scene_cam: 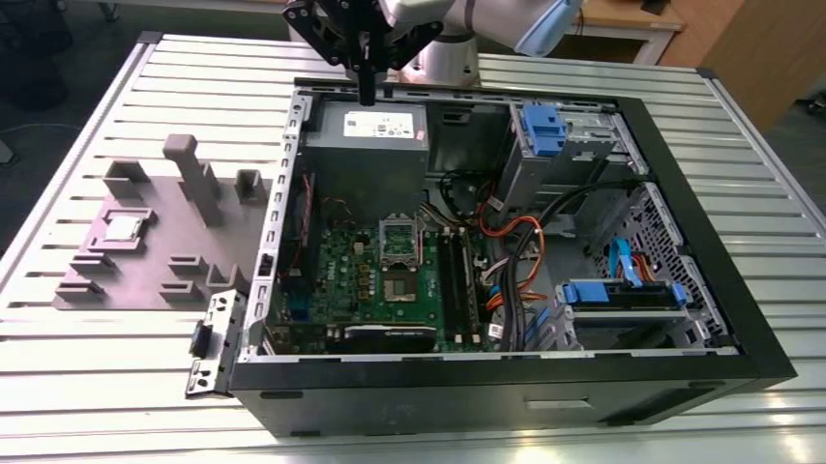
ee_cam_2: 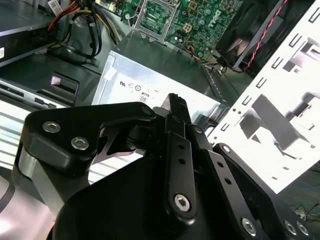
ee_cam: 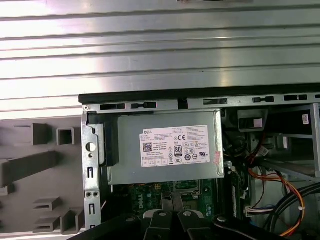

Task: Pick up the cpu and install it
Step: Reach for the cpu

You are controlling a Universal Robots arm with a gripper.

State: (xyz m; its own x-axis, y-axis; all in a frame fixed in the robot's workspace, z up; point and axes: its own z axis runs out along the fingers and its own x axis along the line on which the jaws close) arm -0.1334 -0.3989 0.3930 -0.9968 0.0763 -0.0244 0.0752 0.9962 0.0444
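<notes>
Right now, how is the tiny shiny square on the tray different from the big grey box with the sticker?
The cpu is tiny, flat and shiny; the grey box is big, tall and dull. The cpu sits outside on the tray; the grey box sits inside the computer case. Both are silvery-grey.

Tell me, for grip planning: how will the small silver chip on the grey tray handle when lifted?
The flat square silver cpu looks thin, so probably stiff and light. Its shiny top may be slippery. Lying flat, it shouldn't roll.
</notes>
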